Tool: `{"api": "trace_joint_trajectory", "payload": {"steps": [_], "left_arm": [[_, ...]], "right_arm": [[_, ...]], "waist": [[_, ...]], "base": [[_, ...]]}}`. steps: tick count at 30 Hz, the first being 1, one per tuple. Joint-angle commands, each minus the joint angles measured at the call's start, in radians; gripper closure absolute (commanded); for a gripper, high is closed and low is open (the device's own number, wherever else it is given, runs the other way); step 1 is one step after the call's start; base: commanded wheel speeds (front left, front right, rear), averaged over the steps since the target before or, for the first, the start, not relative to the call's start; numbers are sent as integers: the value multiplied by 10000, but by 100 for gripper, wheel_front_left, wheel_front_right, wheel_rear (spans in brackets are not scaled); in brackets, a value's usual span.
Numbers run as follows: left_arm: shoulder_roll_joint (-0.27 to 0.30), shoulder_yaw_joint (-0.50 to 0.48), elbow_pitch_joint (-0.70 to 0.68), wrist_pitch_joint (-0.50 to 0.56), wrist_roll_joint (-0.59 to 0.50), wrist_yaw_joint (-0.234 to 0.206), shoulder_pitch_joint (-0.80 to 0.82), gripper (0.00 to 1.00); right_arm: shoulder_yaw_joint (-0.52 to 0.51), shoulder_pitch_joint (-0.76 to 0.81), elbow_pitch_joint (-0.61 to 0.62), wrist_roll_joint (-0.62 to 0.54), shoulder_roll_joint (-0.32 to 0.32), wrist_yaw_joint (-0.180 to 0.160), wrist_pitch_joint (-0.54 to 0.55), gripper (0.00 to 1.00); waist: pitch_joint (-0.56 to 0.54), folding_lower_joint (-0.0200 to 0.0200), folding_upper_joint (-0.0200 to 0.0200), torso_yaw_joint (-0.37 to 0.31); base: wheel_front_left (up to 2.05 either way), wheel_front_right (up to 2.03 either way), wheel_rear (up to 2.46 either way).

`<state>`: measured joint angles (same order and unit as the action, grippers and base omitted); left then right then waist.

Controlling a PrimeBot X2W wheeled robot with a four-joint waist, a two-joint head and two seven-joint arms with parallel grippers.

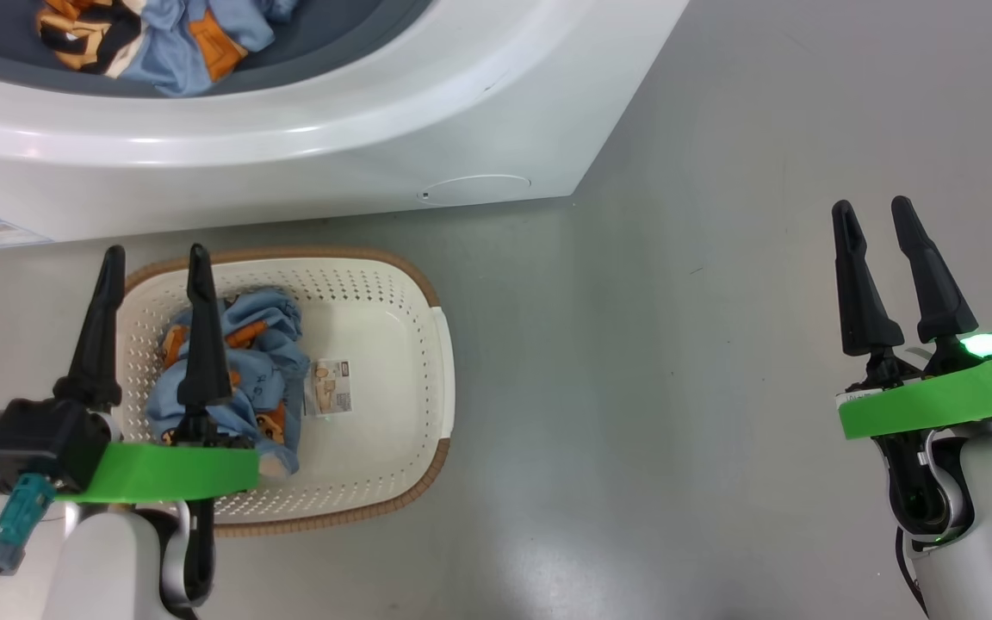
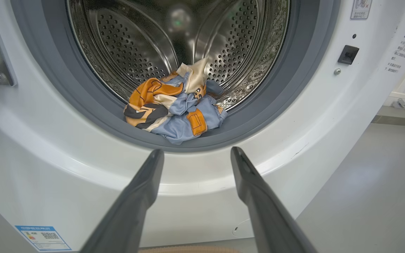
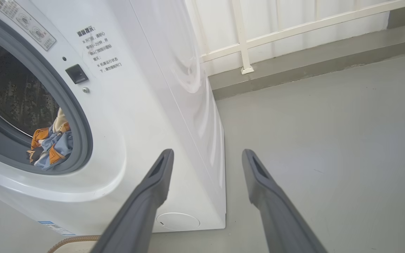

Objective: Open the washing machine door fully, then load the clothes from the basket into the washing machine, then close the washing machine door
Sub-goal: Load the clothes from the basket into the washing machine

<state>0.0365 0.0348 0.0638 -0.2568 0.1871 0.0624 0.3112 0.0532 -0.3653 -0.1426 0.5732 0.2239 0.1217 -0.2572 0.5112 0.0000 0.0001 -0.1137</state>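
Head view: the perforated cream basket (image 1: 410,284) at seven o'clock held crumpled blue clothes (image 1: 246,379) under the wide, empty left hand (image 1: 156,250); the right hand (image 1: 871,203) gaped at three o'clock. Left wrist view: more clothes lay at six o'clock in the dimpled steel drum (image 2: 128,52). Right wrist view: the glossy white washing machine (image 3: 146,112) stood at nine o'clock.

The grey floor (image 1: 634,387) carries the washing machine (image 1: 332,164) and, just in front, the basket (image 1: 384,422).

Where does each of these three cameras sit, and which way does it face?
Head: atop the robot, looking down at basket, machine; left gripper, right gripper show.
Left wrist: on that arm, faces into the drum; its fingers show.
Right wrist: on that arm, faces machine's corner, floor; its fingers show.
Shared: all show clothes in the drum.
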Motion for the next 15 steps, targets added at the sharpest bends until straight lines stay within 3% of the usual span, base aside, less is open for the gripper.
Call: {"api": "trace_joint_trajectory", "payload": {"steps": [1,9,15], "left_arm": [[148,-245,-280,-49,87,-113,-63,0],[150,-169,13,-49,-35,-47,539,0],[409,-116,1076,146,-225,-56,1879,0]], "right_arm": [[183,230,188,60,121,90,-46,0],[150,168,193,55,127,90,-46,0],[238,82,253,40,116,90,-46,0]], "waist": [[6,0,-1,1],[139,0,-1,60],[321,0,-1,19]], "base": [[0,0,0],[0,0,0],[0,0,0]]}}
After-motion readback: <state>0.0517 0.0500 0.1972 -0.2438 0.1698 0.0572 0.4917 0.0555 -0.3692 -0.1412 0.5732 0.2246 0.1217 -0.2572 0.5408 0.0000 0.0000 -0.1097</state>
